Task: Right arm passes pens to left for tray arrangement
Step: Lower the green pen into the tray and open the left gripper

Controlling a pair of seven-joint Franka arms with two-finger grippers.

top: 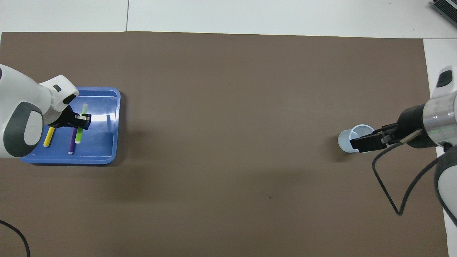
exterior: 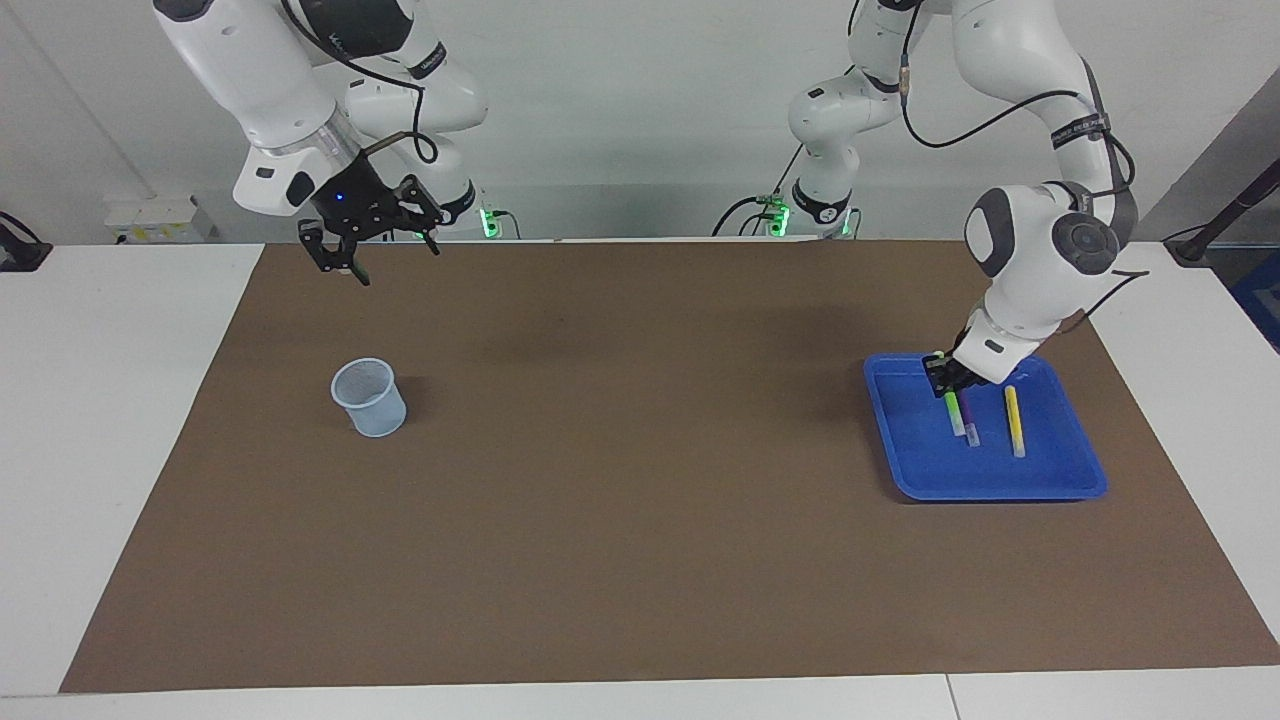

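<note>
1. The blue tray (exterior: 1085, 475) held yellow pen (exterior: 1014, 420) and purple pen (exterior: 967, 422).
2. Left gripper (exterior: 943, 377) fingers pinched the green pen (exterior: 953, 412) above the tray, beside the purple one.
3. Right gripper (exterior: 345, 262) fingers gaped empty above the brown mat near the cup (exterior: 370, 398).

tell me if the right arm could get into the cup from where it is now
Probably yes. The right hand is open and empty, raised on the cup's end of the table; the cup stands upright with nothing around it. The left hand is busy at the blue tray.
</note>
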